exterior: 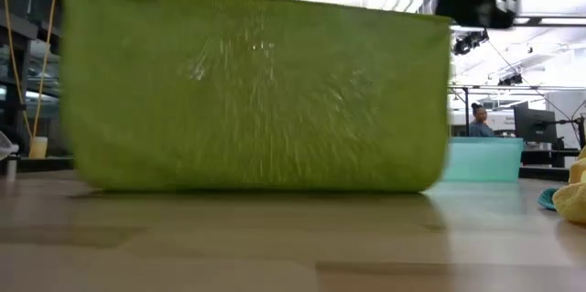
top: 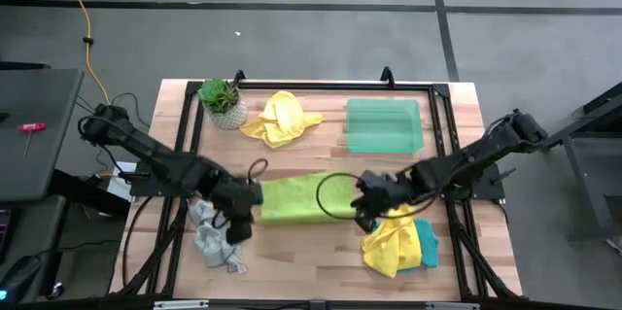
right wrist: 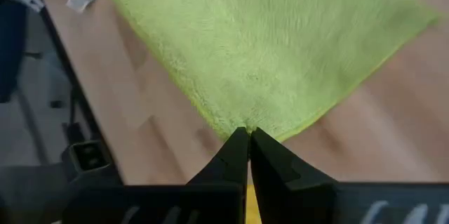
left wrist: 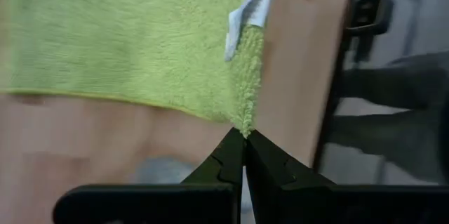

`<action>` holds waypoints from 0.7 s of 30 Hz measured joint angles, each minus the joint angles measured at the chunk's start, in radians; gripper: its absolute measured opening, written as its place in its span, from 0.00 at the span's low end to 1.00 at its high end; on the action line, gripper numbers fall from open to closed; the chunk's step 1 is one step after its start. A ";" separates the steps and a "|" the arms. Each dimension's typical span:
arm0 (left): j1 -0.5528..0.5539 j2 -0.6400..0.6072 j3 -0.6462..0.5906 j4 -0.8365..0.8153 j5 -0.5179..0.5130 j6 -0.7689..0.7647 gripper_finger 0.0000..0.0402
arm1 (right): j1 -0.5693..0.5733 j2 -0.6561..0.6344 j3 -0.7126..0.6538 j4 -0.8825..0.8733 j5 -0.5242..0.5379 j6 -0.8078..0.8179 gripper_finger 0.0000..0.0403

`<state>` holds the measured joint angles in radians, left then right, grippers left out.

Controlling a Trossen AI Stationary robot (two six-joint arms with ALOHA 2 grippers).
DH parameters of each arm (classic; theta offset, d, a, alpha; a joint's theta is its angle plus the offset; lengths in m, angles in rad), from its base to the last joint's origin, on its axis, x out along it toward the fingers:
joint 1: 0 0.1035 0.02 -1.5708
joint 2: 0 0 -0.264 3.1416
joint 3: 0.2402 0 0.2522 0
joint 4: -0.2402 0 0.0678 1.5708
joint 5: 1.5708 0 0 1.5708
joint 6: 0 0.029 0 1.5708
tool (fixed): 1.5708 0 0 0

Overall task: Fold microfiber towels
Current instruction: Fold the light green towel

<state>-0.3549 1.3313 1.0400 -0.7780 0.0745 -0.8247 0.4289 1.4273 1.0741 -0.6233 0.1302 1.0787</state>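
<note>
In the low view the lime green towel (exterior: 252,91) fills most of the picture and hides the worktop behind it; both arms are cut off at the top edge. A yellow towel (exterior: 574,196) is cut by the right edge. A person (exterior: 479,120) beyond is too small to tell more.

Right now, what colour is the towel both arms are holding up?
Lime green; the towel shows best in the low view, hanging over the table.
</note>
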 joint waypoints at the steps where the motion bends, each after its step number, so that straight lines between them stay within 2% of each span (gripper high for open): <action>1: -0.012 0.009 -0.025 0.037 0.002 -0.030 0.00 | 0.011 0.000 -0.026 0.035 -0.009 0.035 0.00; 5: -0.032 0.047 -0.094 0.131 0.003 -0.104 0.00 | 0.031 0.000 -0.116 0.132 -0.035 0.144 0.00; 9: -0.020 0.081 -0.127 0.135 0.003 -0.115 0.00 | 0.010 0.000 -0.173 0.209 -0.038 0.182 0.00; 21: 0.119 0.147 -0.131 0.063 -0.071 -0.112 0.00 | -0.217 0.012 -0.190 0.204 -0.017 0.042 0.00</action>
<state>-0.2363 1.4780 0.9092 -0.7151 0.0039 -0.9366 0.2119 1.4390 0.8845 -0.4193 0.1132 1.1205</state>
